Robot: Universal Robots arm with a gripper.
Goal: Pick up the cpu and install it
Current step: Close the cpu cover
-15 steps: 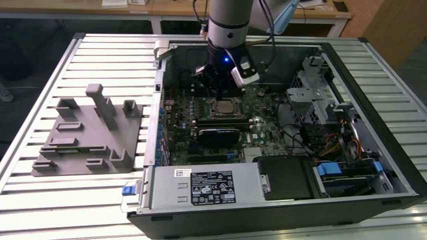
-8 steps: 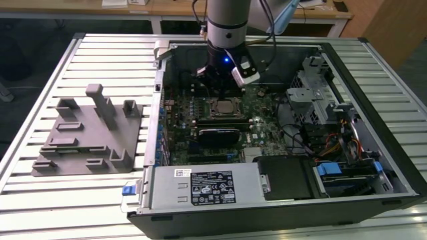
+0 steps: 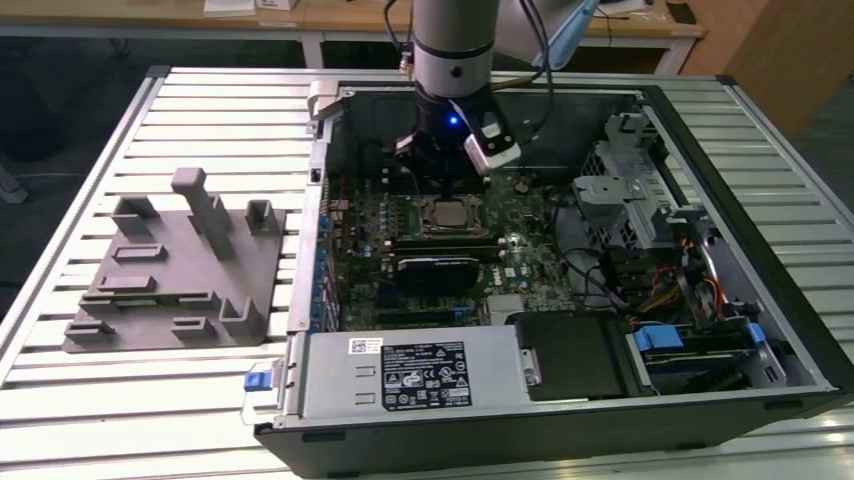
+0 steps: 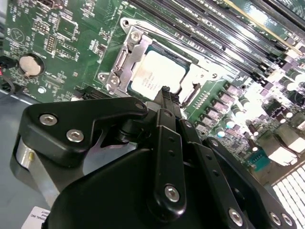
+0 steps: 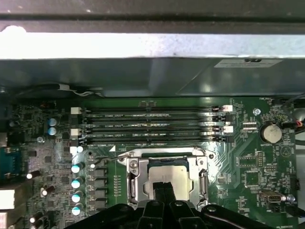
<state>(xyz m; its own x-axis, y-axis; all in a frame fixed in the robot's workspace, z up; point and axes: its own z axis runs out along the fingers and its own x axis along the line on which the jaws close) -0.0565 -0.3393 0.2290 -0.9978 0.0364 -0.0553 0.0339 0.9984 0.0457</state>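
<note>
cpu [image 4: 155, 76] lies flat in the socket frame [image 4: 127, 53] on the motherboard [image 3: 534, 262], metal top up, edges square with the frame (square chip, no long axis). Gripper [image 4: 165, 93] hangs over the chip's edge, fingers pinched narrow with nothing seen between them; whether they touch it is unclear. Computer case [image 3: 747, 300] holds the board. Grey fixture [image 3: 167, 265] sits outside the case, at the exterior view's left.

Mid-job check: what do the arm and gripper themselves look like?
The arm is a silver-grey cylinder with black cables alongside. The gripper is black, with jointed linkage bars and silver screw heads; a blue light glows above it, beside a pale box.
</note>
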